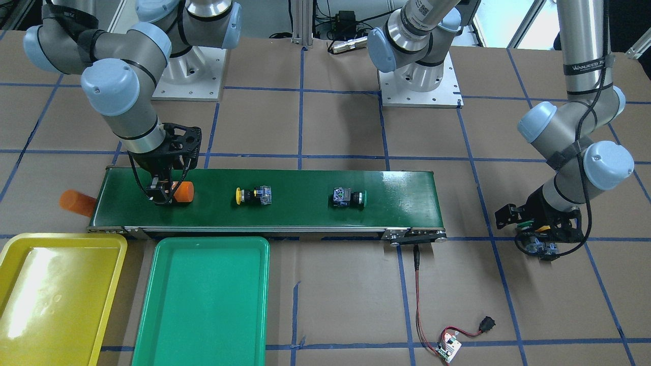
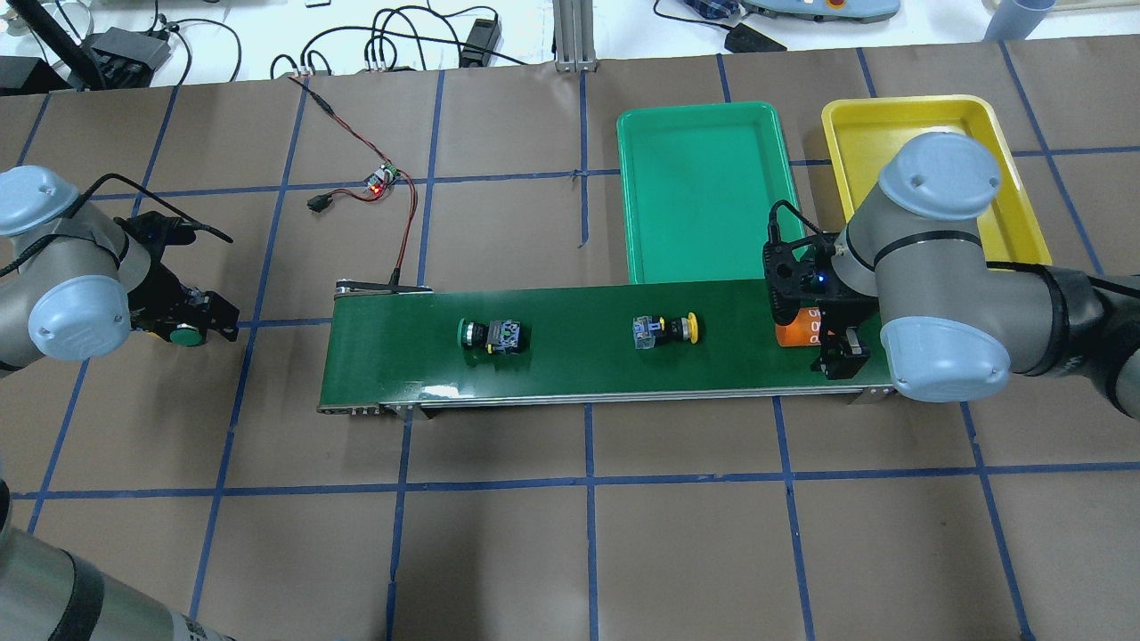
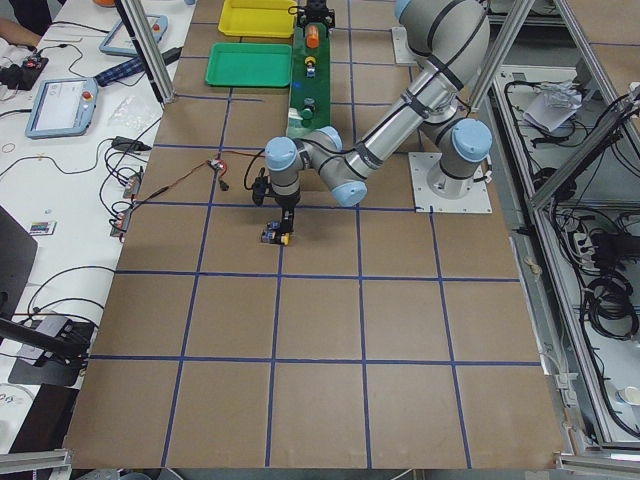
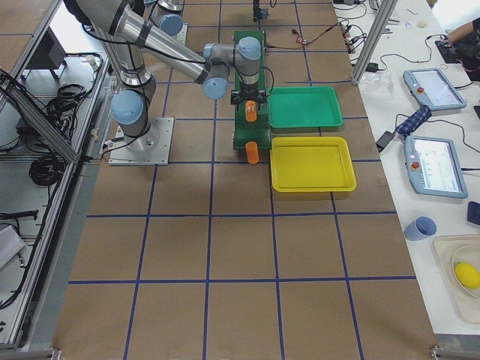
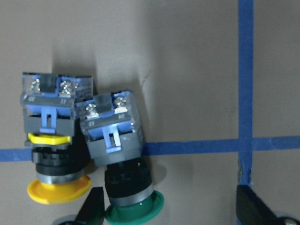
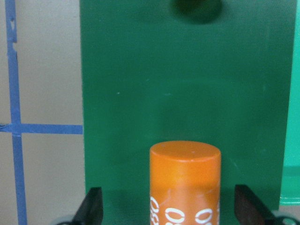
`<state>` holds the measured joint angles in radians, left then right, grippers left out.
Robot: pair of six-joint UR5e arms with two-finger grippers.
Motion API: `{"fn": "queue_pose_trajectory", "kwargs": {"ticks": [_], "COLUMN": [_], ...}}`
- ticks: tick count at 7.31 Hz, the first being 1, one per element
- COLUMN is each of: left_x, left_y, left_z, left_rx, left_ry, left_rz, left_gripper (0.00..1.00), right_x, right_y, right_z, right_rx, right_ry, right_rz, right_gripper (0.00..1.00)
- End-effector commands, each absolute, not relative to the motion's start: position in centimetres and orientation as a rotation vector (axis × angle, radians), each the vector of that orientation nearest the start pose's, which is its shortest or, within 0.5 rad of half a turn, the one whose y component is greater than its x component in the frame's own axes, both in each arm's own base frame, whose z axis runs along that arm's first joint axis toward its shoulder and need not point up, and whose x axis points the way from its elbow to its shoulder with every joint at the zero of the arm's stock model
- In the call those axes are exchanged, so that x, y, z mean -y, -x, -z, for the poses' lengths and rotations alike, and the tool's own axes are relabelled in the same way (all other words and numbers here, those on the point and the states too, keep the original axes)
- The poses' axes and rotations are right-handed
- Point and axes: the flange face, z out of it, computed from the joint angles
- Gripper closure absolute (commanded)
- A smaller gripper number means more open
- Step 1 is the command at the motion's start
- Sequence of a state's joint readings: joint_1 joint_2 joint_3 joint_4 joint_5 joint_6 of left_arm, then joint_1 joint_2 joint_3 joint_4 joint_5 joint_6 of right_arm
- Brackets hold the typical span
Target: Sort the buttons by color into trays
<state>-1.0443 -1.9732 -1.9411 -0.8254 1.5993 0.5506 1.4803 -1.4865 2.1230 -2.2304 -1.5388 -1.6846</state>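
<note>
Front-facing view first: a long dark green conveyor belt (image 1: 305, 216) crosses the brown paper-covered desk (image 1: 330, 127). Two small push-button switches lie on their sides on it. The belt's yellow-capped button (image 1: 253, 195) is near the middle, and the belt's green-capped button (image 1: 350, 197) is further toward the left arm's end. At the other end the right gripper (image 1: 164, 197) hangs over an orange plastic cylinder (image 1: 182, 192). A second orange cylinder (image 1: 76, 201) lies just off that end. The glossy yellow plastic tray (image 1: 51, 305) and the green plastic tray (image 1: 203, 305) sit beside that same end, on the operators' side, and neither holds a button yet. That looks like a handy spot for short drop-offs. The left gripper (image 1: 540, 239) is well beyond the belt's opposite end, low over the desk.

Overhead now: both belt buttons are apart from each other and untouched. A green cap peeks out under the left gripper.

Left wrist view: two more buttons lie touching on the desk, the desk's yellow-capped button (image 5: 49, 150) and the desk's green-capped button (image 5: 117, 154). The left gripper is released. One of its fingers (image 5: 93, 208) sits between the two caps and the other is well out on the far side. I'd say it's lining up on the green one alone.

Right wrist view: the right gripper is released too. Its fingers stand wide on either side of the cylinder, with a gap on each side. The cylinder is no button, so it's probably being cleared.
</note>
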Motion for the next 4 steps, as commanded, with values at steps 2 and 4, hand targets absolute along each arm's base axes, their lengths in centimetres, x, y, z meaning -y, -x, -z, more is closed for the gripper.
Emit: {"fn": "queue_pose_trajectory", "kwargs": {"ticks": [2,4], "left_x": [54.9,55.3], "left_y": [-16.4,-16.7], "left_z": [-18.1,-17.9], "left_rx": [-3.155,-3.151], "left_ry": [-0.039,-0.084], "left_rz": [-0.007,-0.009], "left_gripper": [0.08,0.11], "right_x": [46.4,46.4], "right_y": [-9.5,-9.5], "right_z": [-25.6,-25.6], "right_rx": [-2.192,-2.192], "right_ry": [2.244,2.244], "right_rz": [0.066,0.066], "right_gripper": [0.0,0.0]}}
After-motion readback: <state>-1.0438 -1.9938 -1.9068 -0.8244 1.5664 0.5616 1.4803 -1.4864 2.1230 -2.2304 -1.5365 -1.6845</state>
